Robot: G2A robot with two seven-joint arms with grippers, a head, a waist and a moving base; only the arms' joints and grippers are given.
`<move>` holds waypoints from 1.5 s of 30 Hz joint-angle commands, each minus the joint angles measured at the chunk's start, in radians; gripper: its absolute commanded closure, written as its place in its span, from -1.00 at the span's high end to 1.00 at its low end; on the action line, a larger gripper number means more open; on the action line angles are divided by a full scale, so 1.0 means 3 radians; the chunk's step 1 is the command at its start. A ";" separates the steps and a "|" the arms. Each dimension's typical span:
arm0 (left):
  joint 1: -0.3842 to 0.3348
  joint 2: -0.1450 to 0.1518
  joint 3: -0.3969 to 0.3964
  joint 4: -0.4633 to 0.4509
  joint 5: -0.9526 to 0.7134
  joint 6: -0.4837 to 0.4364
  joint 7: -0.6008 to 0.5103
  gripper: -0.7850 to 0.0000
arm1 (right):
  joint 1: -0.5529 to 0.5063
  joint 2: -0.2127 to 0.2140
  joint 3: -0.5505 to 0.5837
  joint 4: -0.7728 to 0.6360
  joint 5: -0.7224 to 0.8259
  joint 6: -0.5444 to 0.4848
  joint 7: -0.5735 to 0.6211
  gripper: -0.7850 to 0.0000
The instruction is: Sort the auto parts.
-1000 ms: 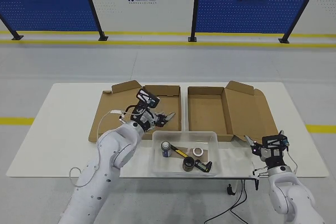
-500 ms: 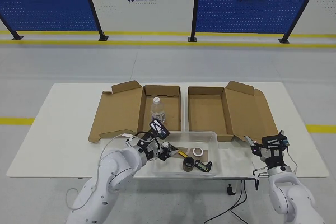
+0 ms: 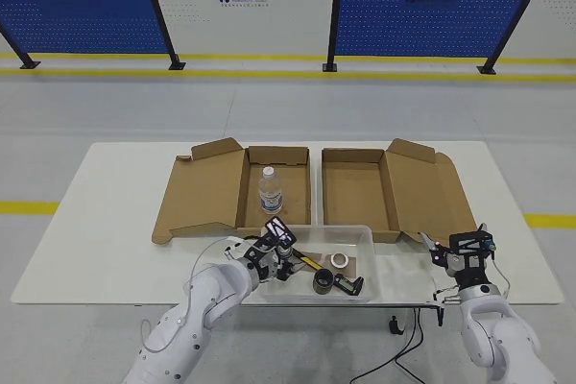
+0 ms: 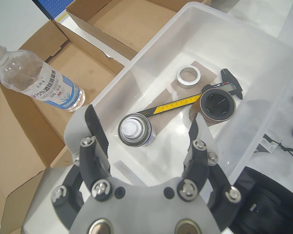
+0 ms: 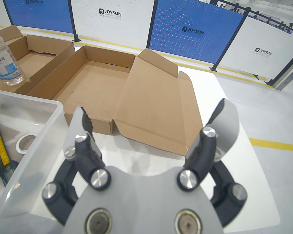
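Over the white table's [image 3: 106, 221] near right edge, the right gripper [image 5: 152, 107] hovered wide open and empty. The left gripper [image 4: 144, 115], equally spread and empty, hung above the silver spray can [image 4: 134, 130] at the clear plastic bin's [image 4: 234, 18] left end, beside a yellow-scaled caliper [image 4: 178, 103]. Farther back, a clear plastic bottle [image 3: 270, 190] stood upright in the left brown cardboard box [image 3: 293, 168].
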 commanded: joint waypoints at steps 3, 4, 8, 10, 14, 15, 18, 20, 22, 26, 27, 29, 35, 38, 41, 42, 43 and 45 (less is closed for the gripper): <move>-0.0032 -0.0004 0.0037 0.0058 -0.0004 0.0012 0.0009 0.41 | 0.0000 0.0000 0.0000 0.0000 0.0000 0.0000 0.0000 1.00; -0.0040 -0.0005 0.0048 0.0072 -0.0001 0.0016 0.0009 0.40 | 0.0000 0.0000 0.0000 0.0000 0.0000 0.0000 0.0000 1.00; -0.0075 -0.0009 0.0084 0.0152 0.0015 0.0036 0.0020 0.44 | 0.0000 0.0000 0.0000 0.0000 0.0000 0.0000 0.0000 1.00; -0.0091 -0.0011 0.0099 0.0196 0.0017 0.0049 0.0029 0.41 | 0.0000 0.0000 0.0000 0.0000 0.0000 0.0000 0.0000 1.00; -0.0109 -0.0014 0.0129 0.0251 0.0020 0.0066 0.0037 0.15 | 0.0000 0.0000 0.0000 0.0000 0.0000 0.0000 0.0000 1.00; -0.0111 -0.0015 0.0135 0.0252 0.0019 0.0068 0.0036 0.15 | 0.0000 0.0000 0.0000 0.0000 0.0000 0.0000 0.0000 1.00; -0.0099 -0.0013 0.0136 0.0207 -0.0019 0.0064 0.0029 0.16 | 0.0000 0.0000 0.0000 0.0000 0.0000 0.0000 0.0000 1.00; -0.0088 -0.0008 0.0128 0.0164 -0.0030 0.0054 0.0007 0.18 | 0.0000 0.0000 0.0000 0.0000 0.0000 0.0000 0.0000 1.00; -0.0081 -0.0005 0.0115 0.0121 -0.0049 0.0052 0.0004 0.22 | 0.0000 0.0000 0.0000 0.0000 0.0000 0.0000 0.0000 1.00; -0.0071 0.0000 0.0108 0.0030 -0.0089 0.0045 -0.0005 0.31 | 0.0000 0.0000 0.0000 0.0000 0.0000 0.0000 0.0000 1.00; -0.0070 0.0000 0.0110 0.0010 -0.0099 0.0046 -0.0004 0.35 | 0.0000 0.0000 0.0000 0.0000 0.0000 0.0000 0.0000 1.00; -0.0071 0.0001 0.0111 -0.0017 -0.0115 0.0056 -0.0006 0.40 | 0.0000 0.0000 0.0000 0.0000 0.0000 0.0000 0.0000 1.00; -0.0132 -0.0002 0.0141 0.0099 -0.0083 0.0071 0.0001 0.44 | 0.0000 0.0000 0.0000 0.0000 0.0000 0.0000 0.0000 1.00; -0.0166 -0.0003 0.0160 0.0172 -0.0050 0.0075 0.0006 0.52 | 0.0000 0.0000 0.0000 0.0000 0.0000 0.0000 0.0000 1.00; -0.0184 -0.0003 0.0168 0.0207 -0.0024 0.0085 0.0012 0.55 | 0.0000 0.0000 0.0000 0.0000 0.0000 0.0000 0.0000 1.00; -0.0186 -0.0003 0.0171 0.0214 -0.0022 0.0083 0.0011 0.55 | 0.0000 0.0000 0.0000 0.0000 0.0000 0.0000 0.0000 1.00; -0.0188 -0.0001 0.0175 0.0224 -0.0017 0.0074 -0.0008 0.53 | 0.0000 0.0000 0.0000 0.0000 0.0000 0.0000 0.0000 1.00; -0.0188 0.0002 0.0182 0.0229 0.0004 0.0055 -0.0034 0.48 | 0.0000 0.0000 0.0000 0.0000 0.0000 0.0000 0.0000 1.00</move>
